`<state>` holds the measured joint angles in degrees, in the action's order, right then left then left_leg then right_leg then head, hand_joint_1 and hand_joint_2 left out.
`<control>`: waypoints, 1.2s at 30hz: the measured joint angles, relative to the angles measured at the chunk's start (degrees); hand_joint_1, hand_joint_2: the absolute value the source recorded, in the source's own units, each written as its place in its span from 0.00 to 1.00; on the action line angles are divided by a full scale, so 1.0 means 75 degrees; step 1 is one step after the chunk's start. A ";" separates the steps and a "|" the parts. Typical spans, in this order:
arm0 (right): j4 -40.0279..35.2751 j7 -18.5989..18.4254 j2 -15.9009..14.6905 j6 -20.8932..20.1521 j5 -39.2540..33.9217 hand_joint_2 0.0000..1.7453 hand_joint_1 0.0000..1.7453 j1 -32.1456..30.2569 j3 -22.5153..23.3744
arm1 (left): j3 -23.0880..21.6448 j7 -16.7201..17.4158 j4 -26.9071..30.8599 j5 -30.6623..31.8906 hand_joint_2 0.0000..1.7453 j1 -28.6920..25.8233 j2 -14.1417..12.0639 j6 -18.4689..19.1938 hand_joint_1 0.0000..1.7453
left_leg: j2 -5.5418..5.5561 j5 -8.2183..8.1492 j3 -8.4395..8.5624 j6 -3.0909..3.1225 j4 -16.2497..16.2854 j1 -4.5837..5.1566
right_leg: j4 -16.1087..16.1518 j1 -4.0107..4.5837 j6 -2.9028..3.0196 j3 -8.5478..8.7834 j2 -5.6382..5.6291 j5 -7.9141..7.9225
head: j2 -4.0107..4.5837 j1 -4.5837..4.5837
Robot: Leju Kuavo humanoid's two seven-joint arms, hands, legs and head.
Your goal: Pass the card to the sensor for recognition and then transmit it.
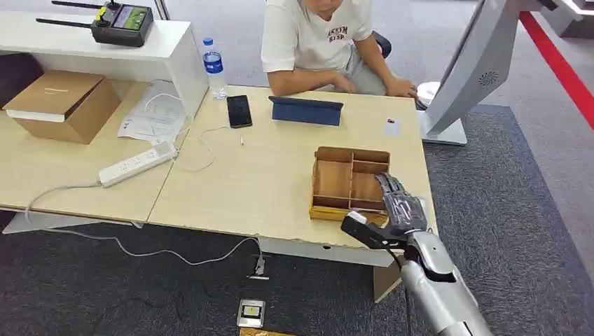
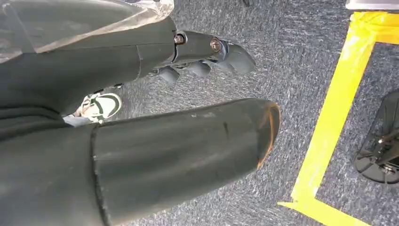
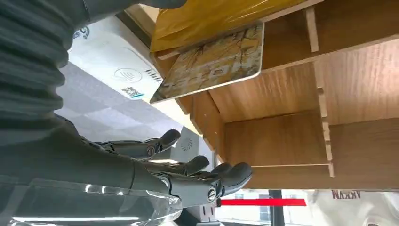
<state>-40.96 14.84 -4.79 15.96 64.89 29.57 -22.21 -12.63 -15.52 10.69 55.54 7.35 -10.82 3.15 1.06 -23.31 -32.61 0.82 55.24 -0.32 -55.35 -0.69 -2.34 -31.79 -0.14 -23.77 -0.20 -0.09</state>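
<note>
the right hand (image 1: pixel 401 210) hovers at the near right corner of the wooden tray (image 1: pixel 335 178) on the bench (image 1: pixel 245 189), fingers stretched out and apart, holding nothing. the card (image 3: pixel 211 63) lies tilted in a tray compartment, just beside the white sensor (image 3: pixel 110 66). the thumb seems near the card, but this is not clear. the fingers may hit a divider or push the card flat, because the compartment is narrow. the left hand (image 2: pixel 188 61) hangs open over the carpet.
</note>
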 joint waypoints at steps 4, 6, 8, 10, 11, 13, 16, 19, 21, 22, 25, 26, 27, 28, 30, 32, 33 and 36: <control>-0.0105 0.0015 0.0020 -0.0110 -0.0020 1.00 0.00 -0.0006 0.0006 | 0.0000 -0.0017 0.0000 0.0009 0.00 -0.0001 0.0000 0.0000 0.00 | 0.0000 0.0000 0.0001 0.0000 0.0000 0.0000 | 0.0000 0.0000 0.0000 0.0000 0.0000 0.0000 | 0.0003 0.0000; -0.0111 0.0014 0.0026 -0.0120 -0.0029 1.00 0.00 -0.0009 0.0006 | 0.0000 -0.0020 0.0000 0.0012 0.00 -0.0001 0.0000 0.0000 0.00 | 0.0000 0.0000 0.0001 0.0000 0.0000 0.0000 | 0.0000 0.0000 0.0000 0.0000 0.0000 0.0000 | 0.0000 0.0000; -0.0155 0.0014 0.0029 -0.0125 -0.0029 1.00 0.00 -0.0046 0.0006 | 0.0000 -0.0020 0.0000 0.0026 0.00 -0.0003 0.0000 -0.0003 0.00 | 0.0000 0.0000 0.0001 0.0000 0.0000 0.0000 | 0.0000 0.0000 0.0000 0.0000 0.0000 0.0000 | 0.0000 0.0000; -0.0187 0.0006 0.0041 -0.0125 -0.0015 1.00 0.00 -0.0082 0.0006 | 0.0000 -0.0020 0.0000 0.0029 0.00 -0.0005 0.0000 -0.0006 0.00 | 0.0000 0.0000 0.0001 0.0000 0.0000 0.0000 | 0.0000 0.0000 0.0000 0.0000 0.0000 0.0000 | 0.0000 0.0000; -0.0207 0.0006 0.0044 -0.0123 -0.0015 1.00 0.00 -0.0104 0.0006 | 0.0000 -0.0020 0.0000 0.0029 0.00 -0.0004 0.0000 -0.0009 0.00 | 0.0000 0.0000 0.0001 0.0000 0.0000 0.0000 | 0.0000 0.0000 0.0000 0.0000 0.0000 0.0000 | 0.0000 -0.0003; -0.0221 0.0006 0.0061 -0.0120 -0.0018 1.00 0.00 -0.0140 0.0006 | 0.0000 -0.0020 0.0000 0.0032 0.00 -0.0006 0.0000 -0.0009 0.00 | 0.0000 0.0000 0.0001 0.0000 0.0000 0.0000 | 0.0000 0.0000 0.0000 0.0000 0.0000 0.0000 | 0.0000 0.0000; -0.0242 0.0006 0.0073 -0.0120 -0.0018 1.00 0.00 -0.0164 0.0006 | 0.0000 -0.0026 0.0002 0.0053 0.00 -0.0005 0.0000 -0.0024 0.00 | 0.0000 0.0000 0.0001 0.0000 0.0000 0.0000 | 0.0000 0.0000 0.0000 0.0000 0.0000 0.0000 | 0.0000 0.0000; -0.0245 0.0003 0.0082 -0.0120 -0.0026 1.00 0.00 -0.0172 0.0003 | 0.0000 -0.0041 0.0000 0.0061 0.00 -0.0005 0.0000 -0.0026 0.00 | 0.0000 0.0000 0.0001 0.0000 0.0000 0.0000 | 0.0000 0.0000 0.0000 0.0000 0.0000 0.0000 | 0.0000 0.0000; -0.0248 0.0003 0.0090 -0.0123 -0.0026 1.00 0.00 -0.0179 0.0000 | 0.0000 -0.0044 0.0000 0.0061 0.00 -0.0006 0.0000 -0.0026 0.00 | 0.0000 0.0000 0.0001 0.0000 0.0000 0.0000 | 0.0000 0.0000 0.0000 0.0000 0.0000 0.0000 | 0.0000 0.0000; -0.0248 0.0003 0.0093 -0.0126 -0.0024 1.00 0.00 -0.0183 0.0000 | 0.0000 -0.0044 0.0002 0.0061 0.00 -0.0006 0.0000 -0.0026 0.00 | 0.0000 0.0000 0.0001 0.0000 0.0000 0.0000 | 0.0000 0.0000 0.0000 0.0000 0.0000 0.0000 | 0.0000 0.0000; -0.0248 -0.0018 0.0102 -0.0152 -0.0029 1.00 0.00 -0.0192 0.0000 | 0.0000 -0.0052 0.0000 0.0067 0.00 -0.0006 0.0000 -0.0026 0.00 | 0.0000 0.0000 0.0001 0.0000 0.0000 0.0000 | 0.0000 0.0000 0.0000 0.0000 0.0000 0.0000 | 0.0000 0.0000; -0.0248 -0.0018 0.0102 -0.0166 -0.0029 1.00 0.00 -0.0193 -0.0003 | 0.0000 -0.0058 0.0000 0.0073 0.00 -0.0006 0.0000 -0.0026 0.00 | 0.0000 0.0000 0.0000 0.0000 0.0000 0.0000 | 0.0000 0.0000 0.0000 0.0000 0.0000 0.0000 | 0.0000 0.0000; -0.0245 -0.0020 0.0105 -0.0181 -0.0032 1.00 0.00 -0.0192 -0.0006 | 0.0000 -0.0067 0.0000 0.0079 0.00 -0.0005 0.0000 -0.0026 0.00 | 0.0000 0.0000 0.0001 0.0000 0.0000 0.0000 | 0.0000 0.0000 0.0000 0.0000 0.0000 0.0000 | 0.0000 0.0000; -0.0245 -0.0021 0.0105 -0.0201 -0.0038 1.00 0.00 -0.0192 -0.0006 | 0.0000 -0.0067 0.0000 0.0088 0.00 -0.0005 0.0000 -0.0030 0.00 | 0.0000 0.0000 0.0001 0.0000 0.0000 0.0000 | 0.0000 0.0000 0.0000 0.0000 0.0000 0.0000 | 0.0000 0.0000; -0.0245 -0.0041 0.0111 -0.0213 -0.0038 1.00 0.00 -0.0193 -0.0006 | 0.0000 -0.0070 0.0000 0.0091 0.00 -0.0006 0.0000 -0.0032 0.00 | 0.0000 0.0000 0.0000 0.0000 0.0000 0.0000 | 0.0000 0.0000 0.0000 0.0000 0.0000 0.0000 | 0.0000 0.0000; -0.0245 -0.0055 0.0117 -0.0233 -0.0064 1.00 0.13 -0.0192 -0.0006 | 0.0000 -0.0079 0.0003 0.0099 0.00 -0.0005 0.0000 -0.0035 0.00 | 0.0000 0.0000 0.0001 0.0000 0.0000 0.0000 | 0.0000 0.0000 0.0000 0.0000 0.0000 0.0000 | 0.0000 0.0000; -0.0245 -0.0064 0.0119 -0.0245 -0.0073 1.00 0.21 -0.0192 -0.0006 | 0.0000 -0.0085 0.0003 0.0105 0.00 -0.0005 0.0000 -0.0038 0.00 | 0.0000 0.0000 0.0000 0.0000 0.0000 0.0000 | 0.0000 0.0000 0.0000 0.0000 0.0000 0.0000 | 0.0000 0.0000; -0.0245 -0.0088 0.0128 -0.0297 -0.0152 1.00 1.00 -0.0192 -0.0006 | 0.0000 -0.0105 0.0000 0.0126 0.00 -0.0005 0.0000 -0.0058 0.00 | 0.0000 0.0000 0.0001 0.0000 0.0000 0.0000 | 0.0000 0.0000 0.0000 -0.0001 0.0000 0.0000 | 0.0000 0.0000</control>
<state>-42.80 14.19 -3.82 13.73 63.76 28.12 -22.25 -12.63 -16.31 10.69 56.48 7.31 -10.82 2.71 1.06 -23.31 -32.60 0.82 55.24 -0.32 -55.35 -0.70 -2.34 -31.79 -0.14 -23.77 -0.20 -0.09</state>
